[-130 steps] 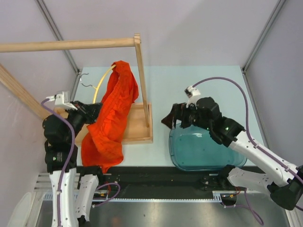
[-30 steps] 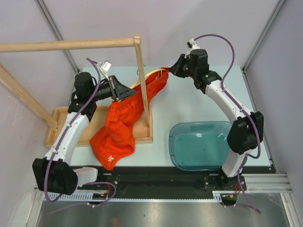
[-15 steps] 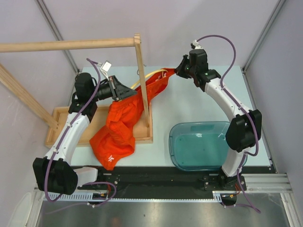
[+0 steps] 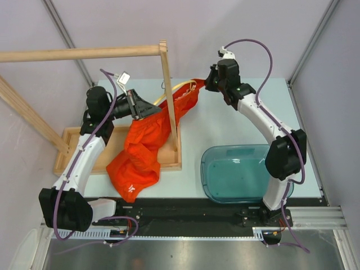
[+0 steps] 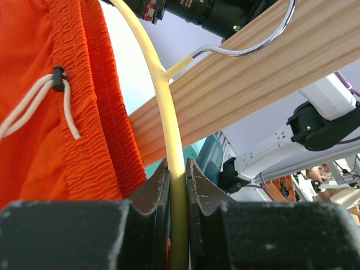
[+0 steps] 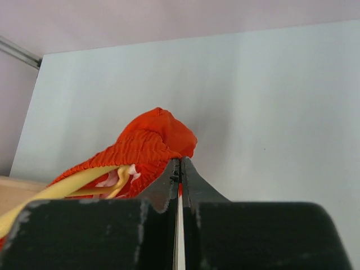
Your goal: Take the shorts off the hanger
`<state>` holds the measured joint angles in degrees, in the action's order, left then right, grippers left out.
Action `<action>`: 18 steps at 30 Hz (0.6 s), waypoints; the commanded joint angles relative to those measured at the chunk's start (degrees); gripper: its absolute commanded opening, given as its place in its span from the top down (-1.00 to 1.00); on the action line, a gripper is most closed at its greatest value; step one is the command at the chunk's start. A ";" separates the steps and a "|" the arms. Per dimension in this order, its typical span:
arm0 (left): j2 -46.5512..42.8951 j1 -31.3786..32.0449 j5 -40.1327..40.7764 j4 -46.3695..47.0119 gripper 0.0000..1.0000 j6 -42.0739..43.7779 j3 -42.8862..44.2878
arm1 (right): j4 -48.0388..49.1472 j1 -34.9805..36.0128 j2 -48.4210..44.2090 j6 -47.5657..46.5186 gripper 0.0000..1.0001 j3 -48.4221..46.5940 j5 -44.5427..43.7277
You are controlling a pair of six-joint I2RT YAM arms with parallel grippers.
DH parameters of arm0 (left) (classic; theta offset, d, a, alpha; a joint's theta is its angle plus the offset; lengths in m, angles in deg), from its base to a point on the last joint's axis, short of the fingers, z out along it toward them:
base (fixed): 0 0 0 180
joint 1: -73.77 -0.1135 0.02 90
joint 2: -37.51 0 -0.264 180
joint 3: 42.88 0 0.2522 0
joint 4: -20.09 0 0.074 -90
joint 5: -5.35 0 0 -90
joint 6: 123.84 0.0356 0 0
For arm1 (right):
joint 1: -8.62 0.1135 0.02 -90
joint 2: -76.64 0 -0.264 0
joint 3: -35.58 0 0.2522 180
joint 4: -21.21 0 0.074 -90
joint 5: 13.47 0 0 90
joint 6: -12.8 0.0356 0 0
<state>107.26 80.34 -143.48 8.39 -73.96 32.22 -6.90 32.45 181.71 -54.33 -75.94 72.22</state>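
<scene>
The left arm angles in from left of the rack post [image 4: 166, 67], left gripper [image 5: 177, 166] clenched on the hanger [image 5: 169, 107]. The right arm arcs in from the post's right, right gripper [image 4: 207, 84] pinching the shorts [image 4: 143, 152], which spill over the wooden tray [image 4: 66, 140] onto the desk [image 4: 230, 118].

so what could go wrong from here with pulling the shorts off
The right gripper seems to pinch only a thin edge of the shorts, so the cloth may slip out. The shorts lie across the rack post; pulling could snag there. The left gripper holds the hanger by a thin rod, which might twist.
</scene>
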 commanded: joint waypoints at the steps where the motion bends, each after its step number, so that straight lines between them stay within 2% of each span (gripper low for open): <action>1: -3.92 0.02 -10.52 7.95 0.99 -1.28 1.50 | -3.74 -1.42 3.97 -1.62 1.00 -9.63 -12.99; 6: -5.07 -0.06 -10.78 6.73 0.99 -0.67 2.37 | -11.66 -5.71 9.96 0.68 1.00 -15.35 -16.42; 8: -5.42 -0.15 -9.29 2.71 0.99 2.14 3.34 | -13.85 -7.30 12.68 0.33 1.00 -17.11 -16.43; 13: -5.86 -0.94 -8.41 2.15 0.99 3.03 4.49 | -15.18 -11.88 15.68 -0.11 1.00 -16.15 -14.50; 18: -4.72 -0.94 -8.15 3.38 0.99 1.98 4.75 | -12.55 -11.62 14.46 -2.12 1.00 -12.81 -10.10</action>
<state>107.13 80.27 -143.83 9.77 -70.35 33.07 -22.59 27.34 196.16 -52.19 -89.93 74.05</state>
